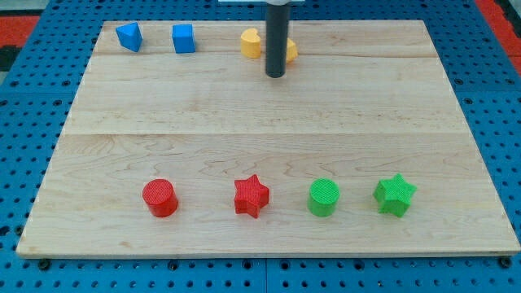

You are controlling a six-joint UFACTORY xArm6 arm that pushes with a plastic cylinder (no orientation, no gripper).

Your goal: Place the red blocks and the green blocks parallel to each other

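My tip [275, 75] stands near the view's top of the surface [269, 122], just beside the yellow blocks [251, 42], one of which it partly hides. There are no fingers on this rig, only the bare rod, so nothing is held. The task's blocks lie well apart from the tip, toward the view's bottom, in a single row running left to right: red cylinder [160, 198], red star [251, 195], green cylinder [324, 197], green star [395, 194]. The reds and greens thus sit end to end on one line, not as two side-by-side lines. The relation that matters is that the whole row lies straight down the view from the tip, with the red star nearly below it. I judge that one colour pair must be pushed up the view, so the tip should first get below that pair. Two blue blocks [156, 37] rest at the top left, out of the way.
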